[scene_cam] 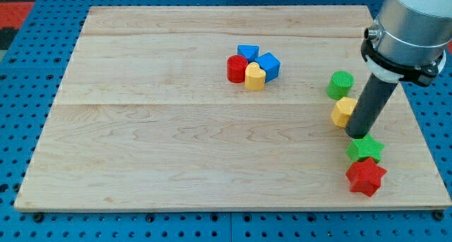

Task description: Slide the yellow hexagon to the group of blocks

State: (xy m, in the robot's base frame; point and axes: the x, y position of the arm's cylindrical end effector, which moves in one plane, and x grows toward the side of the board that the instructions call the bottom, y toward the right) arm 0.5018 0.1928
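The yellow hexagon point(343, 111) lies at the view's right on the wooden board. My tip point(358, 134) stands just to its right and touches or nearly touches its lower right side. The group sits near the view's top centre: a red cylinder point(236, 68), a blue triangle point(248, 51), a blue block point(268, 65) and a yellow heart-like block point(255, 77), all packed together. The hexagon is far to the right of that group.
A green cylinder point(340, 84) sits just above the hexagon. A green star point(366, 149) and a red star point(366, 176) lie below my tip near the board's right edge point(424, 140). The arm's grey body point(409, 27) fills the upper right corner.
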